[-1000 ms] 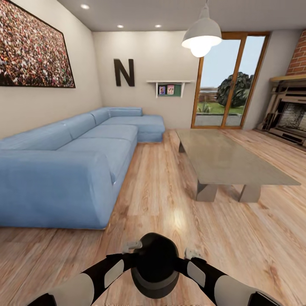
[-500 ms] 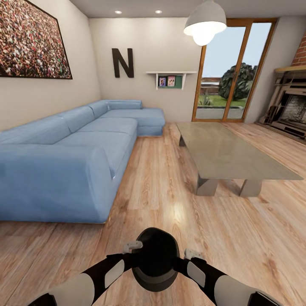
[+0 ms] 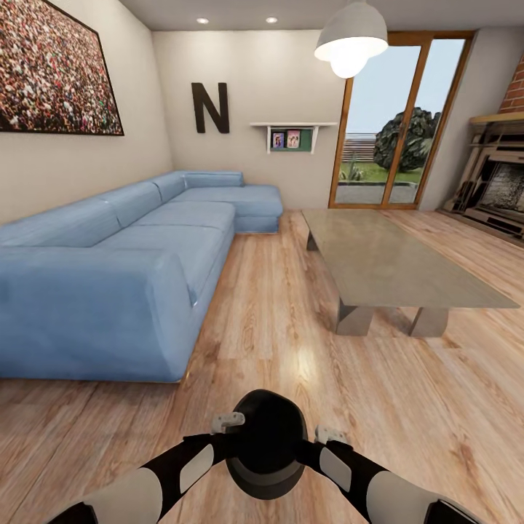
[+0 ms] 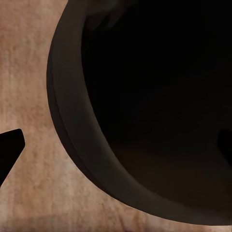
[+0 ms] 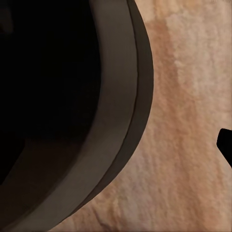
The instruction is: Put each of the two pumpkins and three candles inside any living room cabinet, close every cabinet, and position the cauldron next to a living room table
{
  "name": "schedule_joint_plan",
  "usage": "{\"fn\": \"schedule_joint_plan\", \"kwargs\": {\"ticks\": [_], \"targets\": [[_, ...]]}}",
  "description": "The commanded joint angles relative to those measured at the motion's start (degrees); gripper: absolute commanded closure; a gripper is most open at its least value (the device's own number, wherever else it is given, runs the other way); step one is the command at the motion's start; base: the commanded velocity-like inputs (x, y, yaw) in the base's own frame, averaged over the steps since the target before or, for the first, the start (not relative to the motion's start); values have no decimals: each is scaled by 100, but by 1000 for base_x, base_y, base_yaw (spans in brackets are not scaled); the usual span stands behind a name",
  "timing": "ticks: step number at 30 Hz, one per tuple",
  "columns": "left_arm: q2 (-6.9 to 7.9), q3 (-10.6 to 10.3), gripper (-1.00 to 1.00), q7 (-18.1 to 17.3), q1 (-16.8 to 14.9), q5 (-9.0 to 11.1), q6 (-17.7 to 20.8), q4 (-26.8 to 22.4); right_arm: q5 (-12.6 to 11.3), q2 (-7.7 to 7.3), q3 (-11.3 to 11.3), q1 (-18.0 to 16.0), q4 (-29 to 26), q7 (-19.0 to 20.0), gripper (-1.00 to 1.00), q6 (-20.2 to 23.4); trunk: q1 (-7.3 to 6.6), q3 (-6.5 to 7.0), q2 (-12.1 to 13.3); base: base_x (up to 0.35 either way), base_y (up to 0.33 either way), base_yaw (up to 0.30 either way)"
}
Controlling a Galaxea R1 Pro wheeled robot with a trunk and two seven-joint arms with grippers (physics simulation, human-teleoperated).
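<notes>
Black and matte, the round-bellied wide-mouthed cauldron [image 3: 266, 444] is sitting right up front, carried low between both arms over the pale wooden plank floor [image 3: 291, 342]. The left gripper [image 3: 227, 421] is pressing at one side of the thick rim and the right gripper [image 3: 331, 434] at the other; in both wrist views the rim is running close past the camera with one dark fingertip showing outside it, so each looks clamped on the rim, one finger inside the mouth, though I cannot tell the exact finger gap. The pot's inside is reading as plain darkness.

Farther out, the long blue fabric sectional sofa [image 3: 109, 276] is stretching along the left wall, and the low rectangular grey glossy-topped table [image 3: 393, 266] is standing ahead to the right, well apart from the cauldron. Beyond it, the stone fireplace [image 3: 502, 185] and glass patio doors [image 3: 397, 116] are closing the room.

Judging progress: the cauldron is in hand but not yet beside the table. Pumpkins, candles and cabinet aren't something I can report on from here.
</notes>
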Motion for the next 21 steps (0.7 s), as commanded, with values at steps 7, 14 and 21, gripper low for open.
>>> {"fn": "schedule_joint_plan", "kwargs": {"ticks": [7, 14, 21], "targets": [[3, -38, -100, 35, -4, 51, 13, -11, -24, -1, 37, -4, -12, 18, -100, -103, -1, -5, -2, 0, 0, 0], [3, -38, -100, 35, -4, 51, 13, -11, -24, -6, 37, -4, 42, 305, -100, -129, -1, -5, -2, 0, 0, 0], [3, -38, -100, 35, -4, 51, 13, -12, -26, -7, 36, -4, 49, 324, -100, -130, 12, -116, -9, 0, 0, 0]]}}
